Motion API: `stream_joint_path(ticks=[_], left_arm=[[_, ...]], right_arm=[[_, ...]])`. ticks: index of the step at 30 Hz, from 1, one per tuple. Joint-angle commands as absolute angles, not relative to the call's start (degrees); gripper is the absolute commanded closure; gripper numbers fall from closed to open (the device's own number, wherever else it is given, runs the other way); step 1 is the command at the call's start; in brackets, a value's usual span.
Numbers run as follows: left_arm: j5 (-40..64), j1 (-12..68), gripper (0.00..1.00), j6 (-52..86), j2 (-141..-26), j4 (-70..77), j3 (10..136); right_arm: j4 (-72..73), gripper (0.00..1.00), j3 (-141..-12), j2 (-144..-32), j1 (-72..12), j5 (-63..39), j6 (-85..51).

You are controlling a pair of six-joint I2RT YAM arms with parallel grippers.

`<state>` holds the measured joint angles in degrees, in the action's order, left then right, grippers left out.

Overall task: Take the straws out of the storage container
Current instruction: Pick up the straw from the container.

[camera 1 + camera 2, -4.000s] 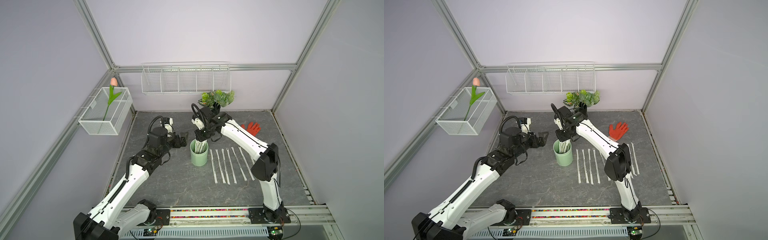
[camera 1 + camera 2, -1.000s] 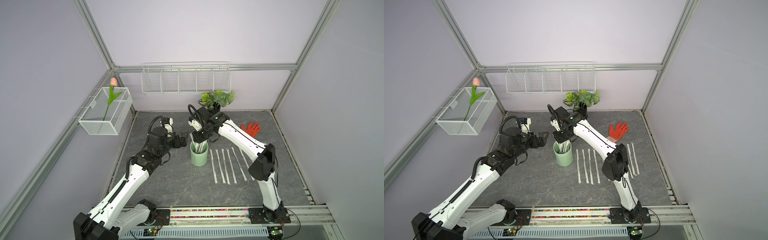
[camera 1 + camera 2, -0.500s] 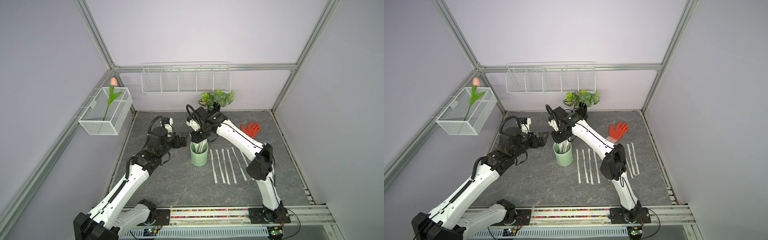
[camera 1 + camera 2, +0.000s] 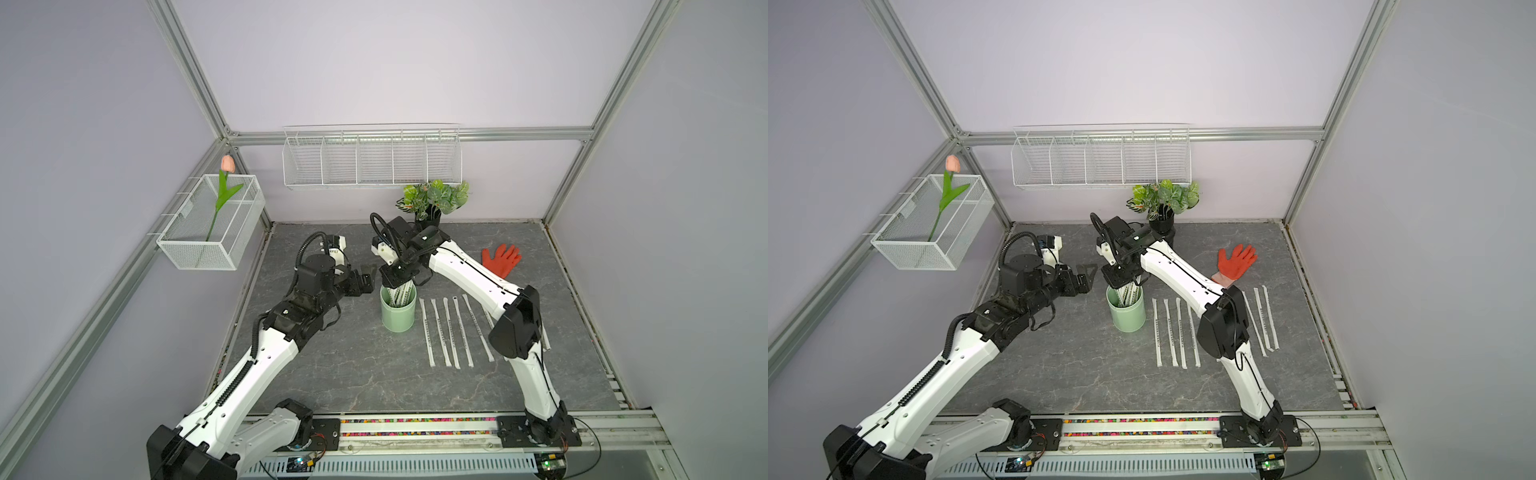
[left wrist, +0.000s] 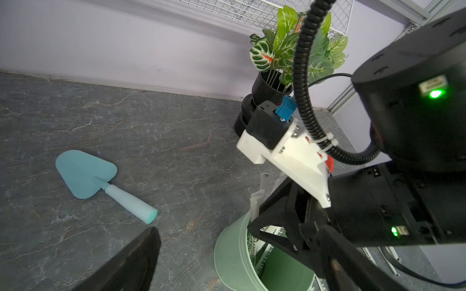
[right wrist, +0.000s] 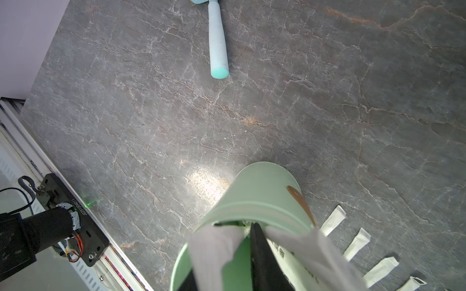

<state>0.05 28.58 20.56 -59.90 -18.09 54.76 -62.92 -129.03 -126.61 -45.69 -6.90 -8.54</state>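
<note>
In both top views a gray marbled table [image 4: 353, 374] is filling the floor of a pale lilac booth framed with aluminium posts. A white wire rack [image 4: 370, 160] is hanging on the back wall, and a wire basket [image 4: 208, 232] holding a tulip is hanging on the side wall. A potted plant [image 4: 434, 199] and a red glove [image 4: 500, 259] are sitting beyond the right gripper [image 4: 397, 279].

That gripper is pointing down at the mouth of the storage container [image 4: 398, 316]. The container is standing upright directly beneath it, with the straws [image 4: 401, 293] leaning inside. In a top view, 7 laid-out straws [image 4: 1177, 332] are lying in a row beside the container, under the right arm. The left gripper [image 4: 365, 276] is hovering just beside the container's other side, spread wide and holding nothing.

In the left wrist view, a light blue trowel [image 5: 85, 173] is lying ahead of the left gripper. The right gripper is dipping among the wrappers at the container's rim [image 5: 232, 257].

In the right wrist view, 1 of the black fingers [image 6: 262, 254] is sitting between blurred white wrappers. I cannot tell whether the gripper is pinching a straw.
</note>
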Motion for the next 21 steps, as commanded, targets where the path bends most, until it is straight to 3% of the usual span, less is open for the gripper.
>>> stream_joint_path(ticks=[1, 11, 21], left_arm=[[0.6, 28.7, 0.00, 20.5, -60.1, -18.5, 55.7], [0.7, 28.7, 0.00, 20.5, -59.9, -18.5, 55.7], [0.9, 28.7, 0.00, 20.5, -59.8, -18.4, 55.7]], right_arm=[[-62.2, 0.79, -129.8, -127.0, -46.0, -7.4, -8.1], [-62.6, 0.88, -129.7, -126.3, -46.0, -7.4, -8.0], [-63.7, 0.90, -129.3, -123.1, -46.5, -6.3, -7.7]])
